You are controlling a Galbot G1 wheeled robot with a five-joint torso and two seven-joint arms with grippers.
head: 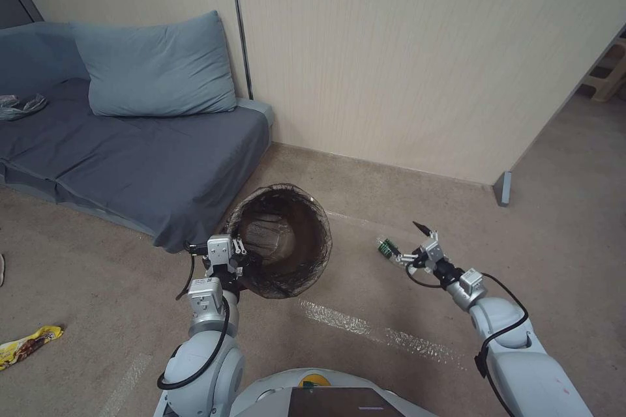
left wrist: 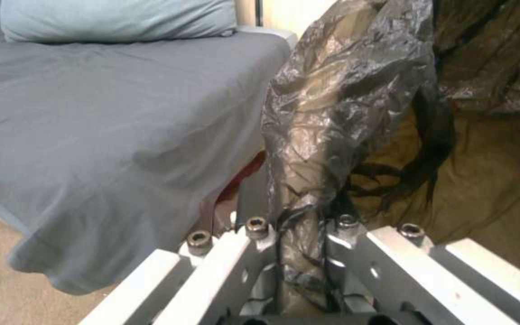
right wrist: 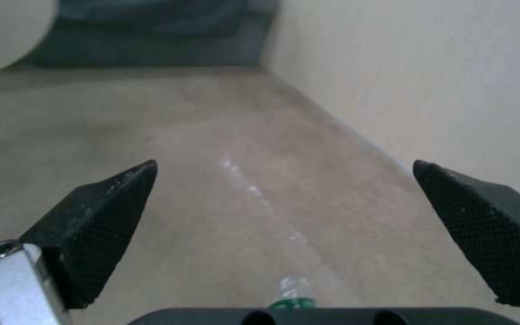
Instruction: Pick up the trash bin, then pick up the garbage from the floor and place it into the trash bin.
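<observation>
The left gripper (head: 236, 255) is clamped on the near rim of the bin (head: 282, 241), pinching the dark bag (left wrist: 338, 113) folded over that edge, and holds the bin up off the floor (head: 391, 300) beside the sofa (head: 130, 156), tilted so its mouth faces the head camera. A rim pinch looks adequate — the bin seems light and empty — but the liner is thin and slick, so the grip could creep if the bin swings. The right gripper (head: 404, 242) hangs low with its fingers (right wrist: 100, 221) spread wide, just over the bottle (head: 388, 247), which lies on its side near the wall. The bottle is small, hard and smooth, likely light and prone to rolling — best taken across its body at the green label, not at the cap. A yellow wrapper (head: 29, 345) lies well apart to the left; it should crush easily.
</observation>
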